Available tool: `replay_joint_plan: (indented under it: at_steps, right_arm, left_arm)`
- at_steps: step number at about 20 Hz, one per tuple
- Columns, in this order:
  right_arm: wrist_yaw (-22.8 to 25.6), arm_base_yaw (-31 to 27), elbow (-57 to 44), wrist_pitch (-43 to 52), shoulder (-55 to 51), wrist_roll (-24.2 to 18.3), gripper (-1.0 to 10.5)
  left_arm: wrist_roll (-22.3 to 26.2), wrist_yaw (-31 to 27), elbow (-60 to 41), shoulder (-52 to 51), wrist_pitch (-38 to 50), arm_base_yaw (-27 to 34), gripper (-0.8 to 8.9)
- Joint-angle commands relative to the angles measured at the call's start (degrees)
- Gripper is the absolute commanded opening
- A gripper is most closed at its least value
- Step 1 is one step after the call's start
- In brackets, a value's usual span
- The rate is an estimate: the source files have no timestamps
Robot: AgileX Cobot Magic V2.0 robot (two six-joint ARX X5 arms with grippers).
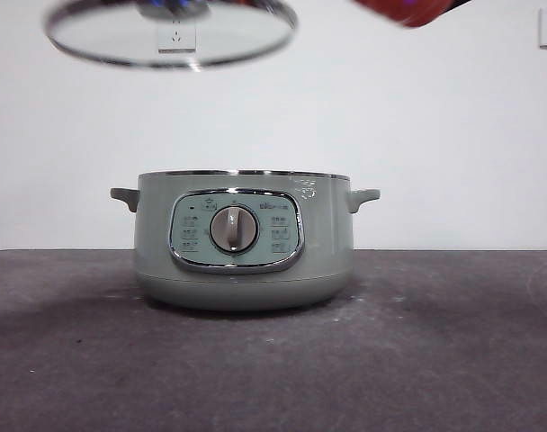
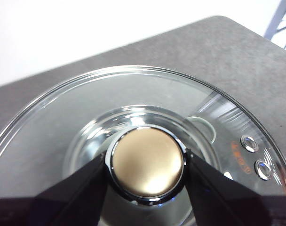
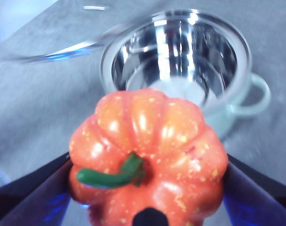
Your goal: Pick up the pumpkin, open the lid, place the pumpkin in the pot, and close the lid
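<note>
Speckled orange pumpkin [image 3: 150, 160], sage-green pot [image 1: 242, 238], grey table [image 1: 435, 360]

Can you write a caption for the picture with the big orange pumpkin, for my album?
The right gripper holds the pumpkin above the open pot.

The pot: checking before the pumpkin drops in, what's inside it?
Only the pot's shiny metal bowl shows, nothing lying in it; the held pumpkin covers its near edge.

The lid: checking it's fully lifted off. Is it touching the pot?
Apart. In the front view the lid hangs well above the pot, with bare wall between them.
</note>
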Motion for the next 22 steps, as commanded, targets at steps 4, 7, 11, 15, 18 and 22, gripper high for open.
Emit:
replay_joint_plan:
  at_steps: [4,7,11,15,18,22]
  right_arm:
    - [0.15,-1.20,11.91,3.74,17.14,-6.12,-0.1]
    - [0.07,-3.26,22.18,3.65,28.63,-7.21,-0.1]
    - [-0.31,-5.35,31.36,3.76,40.92,-8.22,-0.1]
    - [-0.31,-5.60,33.99,6.86,49.86,-10.25,-0.1]
    - [-0.24,-5.14,33.99,8.26,53.94,-11.26,-0.1]
    - [-0.26,-4.83,33.99,7.82,57.20,-11.30,-0.1]
  left_arm:
    - [2.32,-1.95,0.17,-11.69,-8.09,0.90,-0.09]
    - [2.32,-1.92,0.17,-16.63,-12.70,0.90,-0.09]
    - [2.27,-1.95,0.17,-21.35,-16.59,0.90,-0.09]
    - [2.21,-1.92,0.17,-24.09,-19.04,0.90,-0.09]
    - [2.05,-1.88,0.17,-25.07,-20.28,0.90,-0.09]
    - [2.05,-1.77,0.17,-25.11,-21.97,0.87,-0.09]
